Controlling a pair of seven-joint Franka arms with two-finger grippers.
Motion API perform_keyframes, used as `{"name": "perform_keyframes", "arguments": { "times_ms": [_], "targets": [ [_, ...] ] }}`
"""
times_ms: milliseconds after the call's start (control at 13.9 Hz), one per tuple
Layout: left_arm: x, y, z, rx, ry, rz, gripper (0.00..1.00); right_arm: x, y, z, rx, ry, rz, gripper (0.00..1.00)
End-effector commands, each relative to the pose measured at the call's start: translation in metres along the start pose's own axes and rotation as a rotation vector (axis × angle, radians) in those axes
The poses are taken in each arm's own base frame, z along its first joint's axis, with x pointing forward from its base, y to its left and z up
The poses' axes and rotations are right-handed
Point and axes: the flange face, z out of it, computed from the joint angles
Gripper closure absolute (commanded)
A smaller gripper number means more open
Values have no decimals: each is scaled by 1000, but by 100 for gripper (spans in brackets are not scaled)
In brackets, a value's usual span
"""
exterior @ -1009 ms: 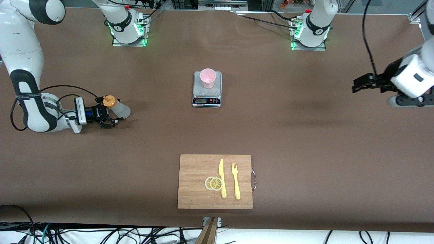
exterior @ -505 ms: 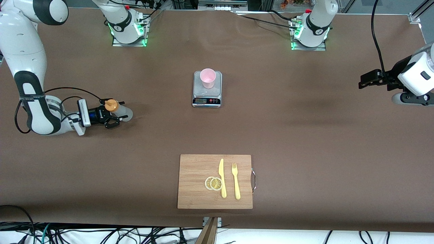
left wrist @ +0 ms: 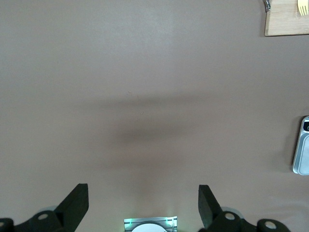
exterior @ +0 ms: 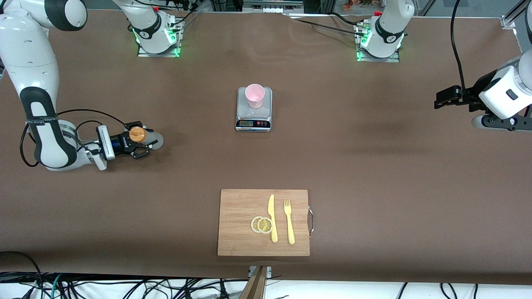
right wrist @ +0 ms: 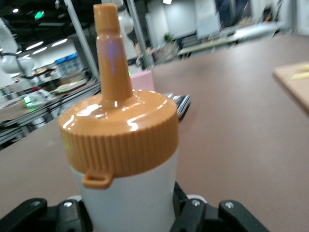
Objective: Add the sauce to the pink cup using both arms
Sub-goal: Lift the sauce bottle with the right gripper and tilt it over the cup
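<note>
**Gripping the sauce bottle at the right arm's end of the table**

Standing nearest the front camera is a pale bamboo cutting board (exterior: 263,222) with a metal handle, carrying two thin lemon slices (exterior: 262,224), a yellow plastic knife (exterior: 272,218) and a yellow plastic fork (exterior: 289,222); none of it belongs to the job.

Farther from the camera, toward the right arm's end of the brown table (exterior: 374,166), the right gripper (exterior: 141,144) sits low at the small translucent whitish squeeze bottle with the orange nozzle cap (exterior: 141,136). Its black fingers flank the bottle's body, and in the right wrist view the bottle (right wrist: 126,159) fills the space between them, upright, so I would call it clenched on the bottle, though the squeeze may not be finished.

Farther again, mid-table, the small pale pink translucent plastic tumbler (exterior: 254,95) stands upright on a silver kitchen scale (exterior: 254,113), well apart from the bottle.

The left gripper (exterior: 445,98) waits in the air over bare table at the left arm's end, jaws spread wide with nothing between them.

The risks, as I see them: soft plastic gripped too hard could squirt sauce early; a loose grip could let the bottle slip or tip when lifted; and the light cup could be knocked off the scale unless steadied.
</note>
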Motion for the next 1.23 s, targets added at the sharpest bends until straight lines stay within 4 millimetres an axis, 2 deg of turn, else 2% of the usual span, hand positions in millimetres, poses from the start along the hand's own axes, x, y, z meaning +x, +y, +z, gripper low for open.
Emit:
{"name": "perform_keyframes", "arguments": {
  "times_ms": [0,144,288,577,793,937,1154],
  "targets": [
    [4,-2,-3,21,-10,20,0,89,21,-1,76,-196,95,100],
    [4,-1,-4,21,-9,22,0,138,38,12,110,-310,150,100],
    [4,-1,-4,20,-9,21,0,177,48,41,152,-434,185,100],
    [4,1,-3,13,-9,23,0,244,53,132,234,-806,244,100],
    [6,1,-2,13,-10,23,0,274,51,195,242,-1023,275,100],
    [6,1,-7,15,0,25,0,282,48,228,234,-1128,303,100],
    [6,1,-7,15,0,25,0,299,38,289,222,-1304,304,100]
  ]
}}
